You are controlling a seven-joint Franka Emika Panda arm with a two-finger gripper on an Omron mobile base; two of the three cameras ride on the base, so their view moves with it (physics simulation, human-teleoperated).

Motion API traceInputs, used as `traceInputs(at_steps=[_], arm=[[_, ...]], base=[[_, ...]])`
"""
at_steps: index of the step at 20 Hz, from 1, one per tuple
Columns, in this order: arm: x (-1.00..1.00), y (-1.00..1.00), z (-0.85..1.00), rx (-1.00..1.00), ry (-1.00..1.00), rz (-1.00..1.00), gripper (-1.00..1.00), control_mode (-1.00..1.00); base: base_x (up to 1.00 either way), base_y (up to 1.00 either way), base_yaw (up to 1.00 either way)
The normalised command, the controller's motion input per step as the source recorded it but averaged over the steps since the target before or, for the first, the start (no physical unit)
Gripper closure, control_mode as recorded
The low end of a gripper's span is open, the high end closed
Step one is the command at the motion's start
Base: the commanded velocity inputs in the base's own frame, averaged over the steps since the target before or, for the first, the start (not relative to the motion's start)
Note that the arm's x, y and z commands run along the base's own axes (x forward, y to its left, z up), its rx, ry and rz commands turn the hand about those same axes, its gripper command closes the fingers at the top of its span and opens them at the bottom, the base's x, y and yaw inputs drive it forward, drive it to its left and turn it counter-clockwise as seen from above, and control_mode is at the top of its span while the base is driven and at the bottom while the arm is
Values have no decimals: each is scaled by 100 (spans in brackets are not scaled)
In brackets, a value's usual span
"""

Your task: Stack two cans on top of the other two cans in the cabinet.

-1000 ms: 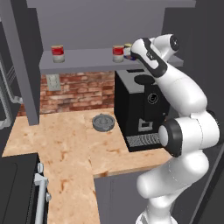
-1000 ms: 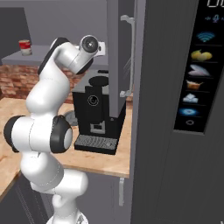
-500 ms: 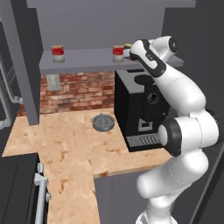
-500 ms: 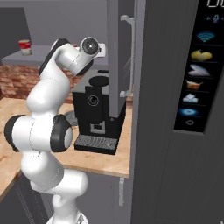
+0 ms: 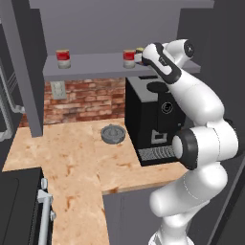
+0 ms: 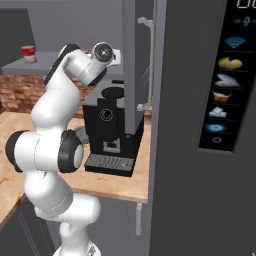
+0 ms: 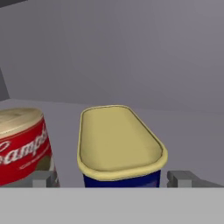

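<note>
In the hand view, the jaws stand wide open, one fingertip point(image 7: 43, 178) on each side of the blue can point(image 7: 120, 151) without touching it. A red can point(image 7: 22, 146) stands just beside it on the cabinet shelf point(image 5: 95, 67). Farther along the shelf stands another red can point(image 5: 63, 59).

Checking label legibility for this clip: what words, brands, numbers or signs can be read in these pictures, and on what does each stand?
"Camp": part of white script, cut off by the frame edge, on the red can beside the blue can.
Top-right digits on the dark panel: cut off, unreadable; below them only pictograms.
Labels on the far red can and coffee machine: too small to read.
</note>
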Motion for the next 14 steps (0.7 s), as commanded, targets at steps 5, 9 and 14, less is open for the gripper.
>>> traceInputs(at_steps=[5, 9, 14], arm=[[0, 0, 0, 0, 0, 0, -100, -100], [0, 0, 0, 0, 0, 0, -100, -100], [0, 0, 0, 0, 0, 0, 100, -100]], base=[[0, 0, 0], [0, 0, 0], [0, 0, 0]])
